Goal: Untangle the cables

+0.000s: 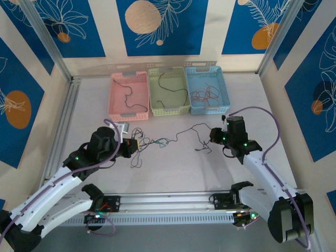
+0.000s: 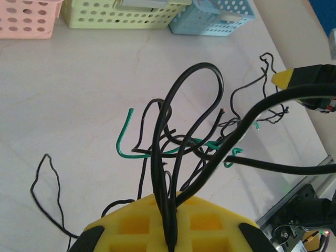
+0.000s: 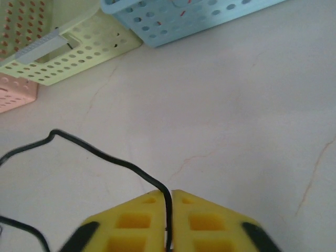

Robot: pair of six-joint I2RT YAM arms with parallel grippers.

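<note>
We see three plastic baskets close side by side at the far end of the pale table (image 1: 173,173): a pink basket (image 1: 128,114), a green basket (image 1: 169,109) and a blue basket (image 1: 210,108). Behind them stand blue wall panels (image 1: 178,37) with white leaf drawings.

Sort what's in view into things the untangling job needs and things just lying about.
Job in hand:
- tangled wires, black and green, between the arms
- left gripper, shut on several black strands
- right gripper, shut on one black wire

Lying about:
- pink basket
- green basket
- blue basket
</note>
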